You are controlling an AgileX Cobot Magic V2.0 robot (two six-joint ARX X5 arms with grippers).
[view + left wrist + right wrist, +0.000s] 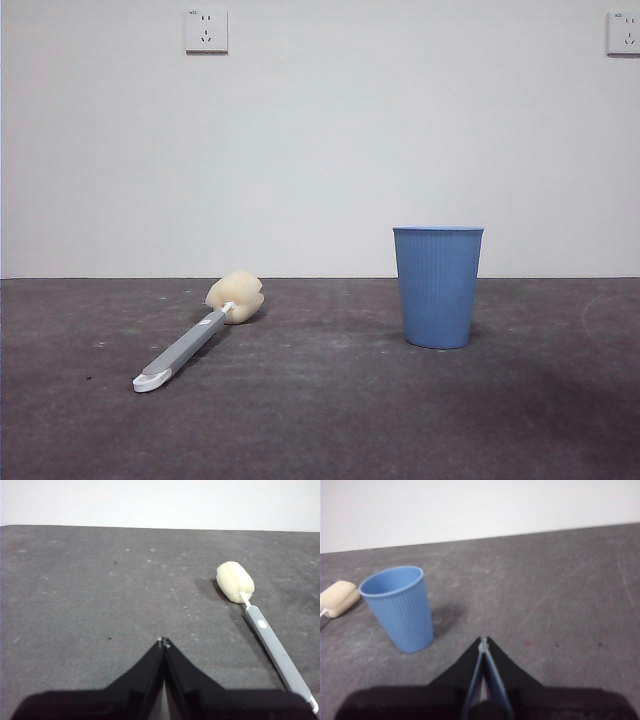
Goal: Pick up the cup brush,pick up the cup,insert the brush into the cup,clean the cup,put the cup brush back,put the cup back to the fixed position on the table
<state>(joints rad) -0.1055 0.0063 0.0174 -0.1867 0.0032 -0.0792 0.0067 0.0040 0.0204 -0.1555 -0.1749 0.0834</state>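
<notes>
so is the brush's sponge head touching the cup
Apart. The front view shows bare table between the cup brush and the cup.

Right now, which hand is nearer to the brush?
Left. The left hand, shut, hangs just beside the brush, which lies flat on the table. The right hand, also shut, sits over by the cup, with the cup between it and the brush.
</notes>
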